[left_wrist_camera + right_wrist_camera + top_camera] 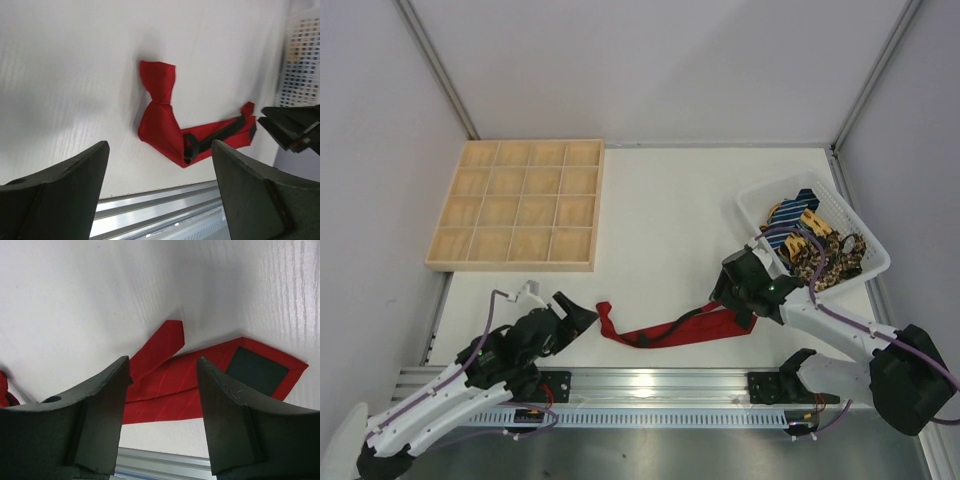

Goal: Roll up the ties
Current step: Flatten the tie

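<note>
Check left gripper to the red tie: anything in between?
Nothing visible. The left gripper is open, and only bare table lies between it and the near end of the red tie. The right gripper hovers over the far end.

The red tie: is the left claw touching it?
Apart. The left wrist view shows the left gripper open, with bare table between its fingers and the red tie.

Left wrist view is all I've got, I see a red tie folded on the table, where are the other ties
Observer: In the white basket at the table's right; navy striped and speckled ties are piled inside.
Operator: Is the right gripper holding the red one?
Observer: No. The right gripper is open, above the red tie.
Operator: Anything else on the table?
Observer: A wooden grid tray sits far left, its compartments empty.
</note>
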Controlling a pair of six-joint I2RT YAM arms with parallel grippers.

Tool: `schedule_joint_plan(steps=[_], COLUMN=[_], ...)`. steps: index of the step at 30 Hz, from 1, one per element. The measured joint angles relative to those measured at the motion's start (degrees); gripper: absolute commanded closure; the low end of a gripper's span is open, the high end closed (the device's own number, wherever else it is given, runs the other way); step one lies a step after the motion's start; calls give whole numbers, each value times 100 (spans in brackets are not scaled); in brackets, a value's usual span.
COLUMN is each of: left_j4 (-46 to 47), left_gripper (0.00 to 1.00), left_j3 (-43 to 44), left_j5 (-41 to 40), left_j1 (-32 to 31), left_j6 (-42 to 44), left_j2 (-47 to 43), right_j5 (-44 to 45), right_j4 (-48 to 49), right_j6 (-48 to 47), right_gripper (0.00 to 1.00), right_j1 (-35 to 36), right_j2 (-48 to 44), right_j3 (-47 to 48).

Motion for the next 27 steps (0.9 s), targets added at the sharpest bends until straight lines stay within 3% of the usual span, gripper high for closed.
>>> schedule_joint_plan(steps=[4, 11, 19, 20, 21, 22, 27], left_j4=[79, 251, 376, 376, 380, 393, 396], left_gripper=[10, 10, 10, 10, 10, 10, 10], left_j3=[157, 654, 695, 695, 695, 695, 691], left_j5=[22, 15, 13, 13, 13, 13, 9], left_j1=[0, 0, 0, 0, 0, 0, 0], left_j6=[-85, -83, -79, -76, -72, -70, -42], left_j2=[1047, 1956, 1969, 1952, 1930, 1902, 1753], right_j5=[28, 2, 72, 83, 103, 118, 236], right_j4=[61, 339, 619, 634, 638, 632, 573], right_j6=[267, 800, 1104, 1102, 1080, 1040, 927], right_gripper=[39, 48, 72, 77, 93, 96, 100], right_j1=[-15, -107, -133, -133, -133, -133, -140], right_j2=[50, 361, 420, 415, 396, 365, 50], right_j3=[-46, -199, -339, -339, -339, -339, -339])
